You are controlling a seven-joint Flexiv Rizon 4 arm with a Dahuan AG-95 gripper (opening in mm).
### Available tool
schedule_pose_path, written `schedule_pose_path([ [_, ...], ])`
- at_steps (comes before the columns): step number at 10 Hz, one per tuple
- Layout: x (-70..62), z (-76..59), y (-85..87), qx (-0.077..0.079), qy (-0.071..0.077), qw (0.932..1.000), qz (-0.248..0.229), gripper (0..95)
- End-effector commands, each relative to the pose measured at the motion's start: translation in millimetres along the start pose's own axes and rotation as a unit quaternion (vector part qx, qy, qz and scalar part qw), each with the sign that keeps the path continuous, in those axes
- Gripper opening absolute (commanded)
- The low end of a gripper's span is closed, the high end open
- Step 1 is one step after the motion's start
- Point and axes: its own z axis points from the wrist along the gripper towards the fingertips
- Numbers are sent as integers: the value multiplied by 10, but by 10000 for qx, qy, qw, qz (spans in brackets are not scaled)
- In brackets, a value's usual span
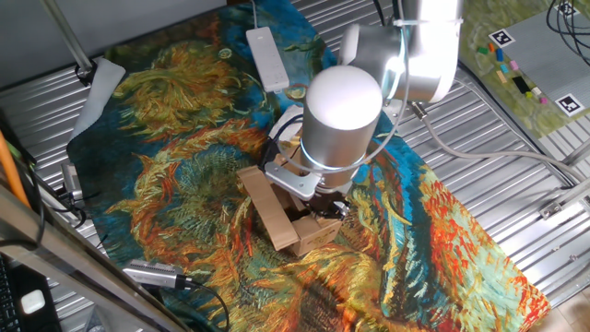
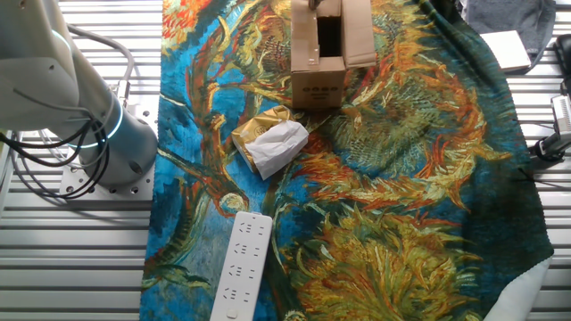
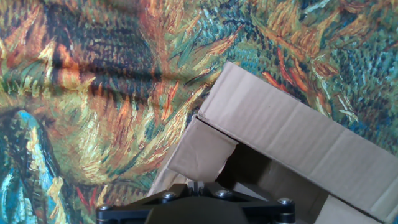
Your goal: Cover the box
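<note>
Right under the claw (image 1: 324, 196) sits the box (image 2: 318, 53), with the hand parked pretty much on top of its open mouth. From the hand view, one long flap (image 3: 298, 134) is folded outward, away from the opening, and a short end flap (image 3: 202, 149) is tucked down beside it, but there's dark gap showing, so the top isn't shut. The fingers are pinched, but whether they're holding anything can't be told: they show only as a dark shape at the box mouth in one fixed view, the frame edge cuts them off in the other, and the hand camera only shows the black gripper base.

Best guess on the step: it's mid flap-folding, one or two flaps partly down. Next move probably calls for pushing the standing side flap (image 1: 269, 207) over and folding the outward one in without shoving the light carton sideways.

Just beside the claw, a crumpled white paper (image 2: 278, 145) lies on the cloth. Farther off is a white power strip (image 2: 239, 264). Everything sits on a painterly blue-orange tablecloth (image 2: 410, 223), spread over a ribbed metal table (image 2: 80, 259). Well away, a board with marker tags (image 1: 525, 65).
</note>
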Motion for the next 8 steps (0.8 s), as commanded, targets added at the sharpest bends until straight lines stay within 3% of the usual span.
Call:
schedule_pose_path([
  [1,3,1,-3,-10,-42,10000,68,0],
  [8,3,1,-3,34,-233,9991,356,0],
])
